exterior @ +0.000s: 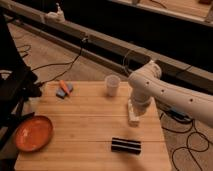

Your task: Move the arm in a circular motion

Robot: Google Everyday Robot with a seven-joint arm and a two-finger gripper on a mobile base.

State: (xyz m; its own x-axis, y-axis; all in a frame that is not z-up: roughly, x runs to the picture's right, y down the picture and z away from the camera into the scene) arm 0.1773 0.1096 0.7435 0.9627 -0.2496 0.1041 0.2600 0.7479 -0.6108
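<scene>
Listing by size, largest first.

1. Table point(90, 125): pale wood planks, carrying every small item below.
2. Arm point(167, 95): glossy white, thick rounded tubes. Entering from the right edge, bending at a bulbous joint over the table's right side, then dropping toward the top. Judged heavy, rigid and slick-skinned. Nothing to pick up here, since driven through own joints. Best hold for any hand-guiding, as a judgement: the straight tube between joints, never the joint housings. Circular sweep judged likely to pass close to cup and block.
3. Bowl point(33, 133): orange, shallow, at the front left corner, well apart from the arm.
4. Bar point(125, 145): black, flat, near the front edge, right of centre.
5. Cup point(112, 85): pale, upright, near the back edge, just left of the joint.
6. Block point(133, 118): white, directly under the arm's lower end. Touching or just clear, impossible to tell.
7. Gripper point(136, 107): at the arm's lower end, over the table's right side. Outline poor, possibly part-hidden by the wrist. Closed, nothing seen held.
8. Sponge point(64, 90): blue, with a small orange piece on top, near the back left.
</scene>
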